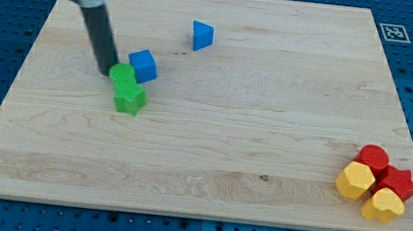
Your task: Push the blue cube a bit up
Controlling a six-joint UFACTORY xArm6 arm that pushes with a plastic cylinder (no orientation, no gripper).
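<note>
The blue cube [143, 65] sits on the wooden board [267, 122] in the upper left part of the view. My tip [106, 70] stands just left of it, touching or almost touching the green round block [122, 75]. That green block lies against the blue cube's lower left corner. A green star block [130, 98] lies just below it.
A blue triangle block [202, 35] lies up and right of the cube. At the lower right corner lie a red round block [373, 158], a red star block [398, 183], a yellow hexagon block [355, 180] and a yellow heart block [383, 204].
</note>
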